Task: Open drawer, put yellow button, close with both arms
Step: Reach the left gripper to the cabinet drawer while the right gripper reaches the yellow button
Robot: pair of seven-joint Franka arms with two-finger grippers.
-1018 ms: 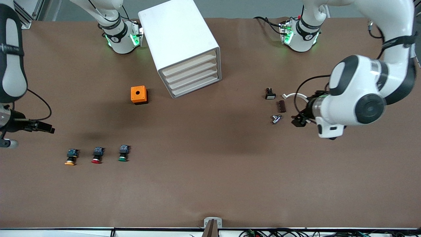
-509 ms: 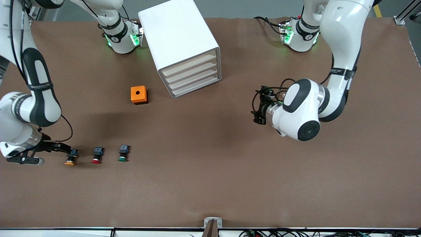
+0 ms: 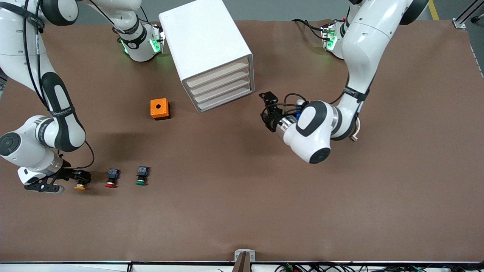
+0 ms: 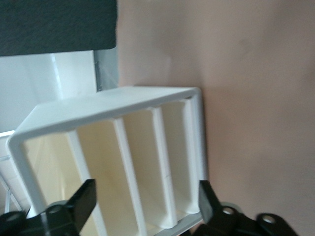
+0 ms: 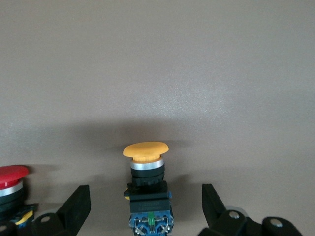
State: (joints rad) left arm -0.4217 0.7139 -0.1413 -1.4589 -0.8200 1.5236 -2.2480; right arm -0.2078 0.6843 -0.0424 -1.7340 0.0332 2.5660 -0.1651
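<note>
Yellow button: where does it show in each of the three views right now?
Front view: the small yellow-capped push button with a dark blocky body lies on the brown table at the right arm's end, with the right gripper open over its body.
Right wrist view: yellow button centred between the open fingers.
Left wrist view: not in it.
Shared landmark: the red-capped push button beside it.

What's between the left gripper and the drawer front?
Nothing: bare brown table separates the open left gripper from the drawer, seen in the front view.
</note>
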